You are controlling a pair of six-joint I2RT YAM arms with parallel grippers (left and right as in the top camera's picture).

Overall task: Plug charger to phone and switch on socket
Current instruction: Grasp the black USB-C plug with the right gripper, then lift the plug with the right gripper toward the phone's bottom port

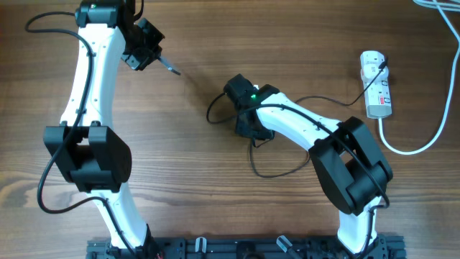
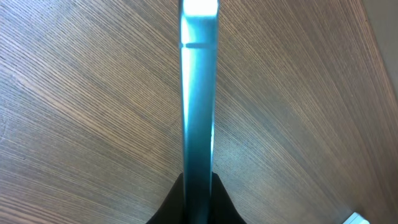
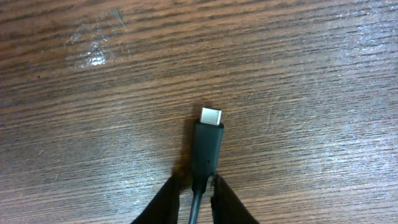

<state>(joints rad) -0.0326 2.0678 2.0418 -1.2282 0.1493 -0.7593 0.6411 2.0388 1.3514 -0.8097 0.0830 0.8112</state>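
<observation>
We see a brown wooden table (image 1: 215,43). The long white plastic socket (image 1: 376,85) lies on it, far right. Our left gripper (image 2: 199,193) squeezes the flat blue-green phone (image 2: 199,93), held on its edge. Our right gripper (image 3: 196,190) closes on the thin black charger (image 3: 207,146) just behind its plug.

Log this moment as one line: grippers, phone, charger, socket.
left gripper: shut on slim turquoise phone, edge-on | right gripper: closing on thin black charger cable, silver tip unplugged | white plastic socket strip: untouched
</observation>
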